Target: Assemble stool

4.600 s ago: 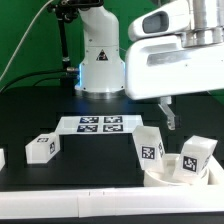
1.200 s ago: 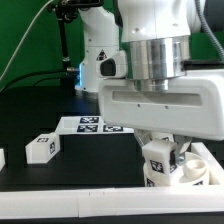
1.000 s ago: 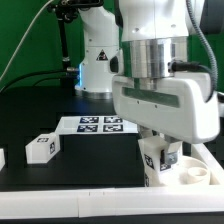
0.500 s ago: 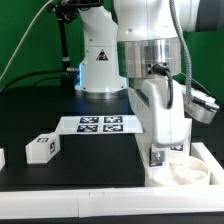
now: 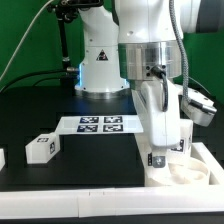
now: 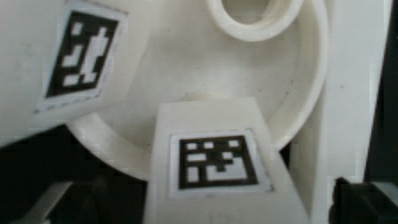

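Note:
The round white stool seat lies at the front on the exterior view's right. A white leg with a square tag stands upright on it. My gripper hangs straight down over that leg. In the wrist view the leg rises from the seat between my two dark fingertips, with a gap on each side, so my gripper is open. A second tagged leg stands beside it, near a round socket. Another loose leg lies on the table at the exterior view's left.
The marker board lies flat behind the loose leg. A further white block shows at the exterior view's left edge. Low white wall pieces run along the front and beside the seat. The robot's base stands at the back.
Over the last second my hand turned the leg it held on the seat, then let go. The jaws have just opened around the leg, which stays upright on the seat.

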Robot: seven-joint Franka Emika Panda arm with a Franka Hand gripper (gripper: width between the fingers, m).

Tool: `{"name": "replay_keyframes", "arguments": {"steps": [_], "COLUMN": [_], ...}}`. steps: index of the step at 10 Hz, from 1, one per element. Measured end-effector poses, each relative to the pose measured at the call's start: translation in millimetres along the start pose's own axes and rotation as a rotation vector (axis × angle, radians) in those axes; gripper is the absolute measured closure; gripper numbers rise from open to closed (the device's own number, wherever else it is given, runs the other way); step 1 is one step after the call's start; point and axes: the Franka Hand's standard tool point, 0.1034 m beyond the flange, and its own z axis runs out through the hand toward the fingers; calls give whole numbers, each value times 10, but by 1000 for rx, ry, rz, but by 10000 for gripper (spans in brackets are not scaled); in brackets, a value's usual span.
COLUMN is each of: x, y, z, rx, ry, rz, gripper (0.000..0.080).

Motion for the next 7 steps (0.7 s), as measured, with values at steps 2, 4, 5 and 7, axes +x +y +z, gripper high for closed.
{"name": "replay_keyframes", "arguments": {"steps": [2, 4, 5, 7], "x": [183, 233, 224, 223], "y": [2, 7, 8, 9], "z": [-325, -338, -337, -335], "rx": [40, 41, 41, 41], "ry": [-22, -22, -22, -22], "rz": [-54, -62, -64, -65], "gripper": [151, 151, 151, 151]}}
